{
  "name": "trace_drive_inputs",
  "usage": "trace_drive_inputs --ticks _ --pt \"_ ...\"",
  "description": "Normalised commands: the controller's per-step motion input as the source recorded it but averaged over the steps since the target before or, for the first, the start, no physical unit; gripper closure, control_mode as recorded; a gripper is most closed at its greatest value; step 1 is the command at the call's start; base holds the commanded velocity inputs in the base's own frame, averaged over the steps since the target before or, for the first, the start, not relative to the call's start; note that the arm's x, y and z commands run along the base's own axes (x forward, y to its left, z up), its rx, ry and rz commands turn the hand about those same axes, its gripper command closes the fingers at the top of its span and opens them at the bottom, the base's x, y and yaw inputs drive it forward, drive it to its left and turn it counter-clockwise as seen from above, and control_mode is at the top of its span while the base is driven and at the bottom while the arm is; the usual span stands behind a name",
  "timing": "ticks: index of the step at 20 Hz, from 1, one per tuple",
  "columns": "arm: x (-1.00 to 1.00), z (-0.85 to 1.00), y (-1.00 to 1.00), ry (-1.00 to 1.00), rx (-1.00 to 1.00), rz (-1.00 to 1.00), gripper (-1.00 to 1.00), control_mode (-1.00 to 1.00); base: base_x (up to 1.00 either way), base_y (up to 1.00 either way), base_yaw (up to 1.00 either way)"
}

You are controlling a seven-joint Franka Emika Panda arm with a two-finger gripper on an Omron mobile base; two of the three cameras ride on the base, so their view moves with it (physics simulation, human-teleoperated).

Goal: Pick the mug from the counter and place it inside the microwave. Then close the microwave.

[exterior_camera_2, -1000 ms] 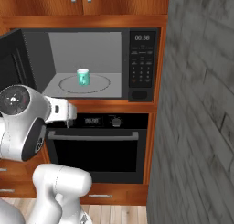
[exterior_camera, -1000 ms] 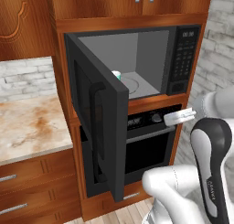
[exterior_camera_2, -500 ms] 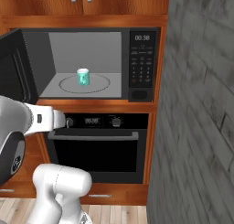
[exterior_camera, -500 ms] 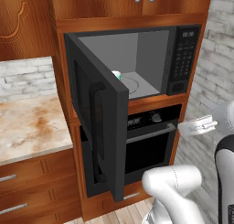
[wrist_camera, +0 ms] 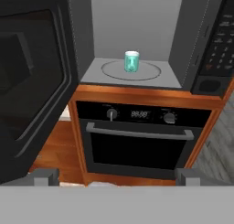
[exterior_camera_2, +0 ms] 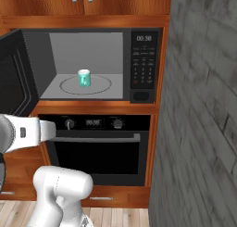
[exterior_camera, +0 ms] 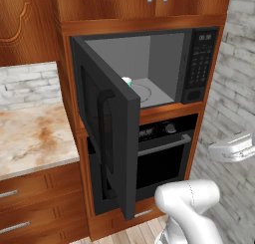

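The mug [exterior_camera_2: 84, 78] stands upright on the round plate [exterior_camera_2: 99, 85] inside the microwave [exterior_camera_2: 90, 66], a little left of the plate's middle in the right base view, so the placing part looks done and what is left is to close the door [exterior_camera: 107, 138]. In the hand view the gripper [wrist_camera: 116, 177] is at the bottom of the frame with its two tips far apart and nothing between them. The door stands wide open, swung out toward the left of the frame, and its vertical bar handle [exterior_camera: 106, 133] faces outward in the left base view. To do this step well, I think the gripper should go around to the outer face of the door, near its free edge and not near the hinge, and push it in a smooth arc until it shuts. It must not reach through the opening, because the mug sits near the middle and could be knocked over. The oven [wrist_camera: 139, 141] below is closed. As for contents, the microwave holds only the plate and the mug; whether the mug has something inside, I cannot tell. The counter [exterior_camera: 30, 138] lies at the left of the left base view.
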Motion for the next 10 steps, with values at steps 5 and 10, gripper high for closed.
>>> trace_drive_inputs --ticks 5,10 --pt "0.0 0.01 0.18 -0.24 -0.07 -0.04 -1.0 -1.0 0.0 0.0 0.0" --pt "-0.03 0.0 0.18 -0.24 -0.06 -0.08 -1.0 -1.0 0.0 0.0 0.0"
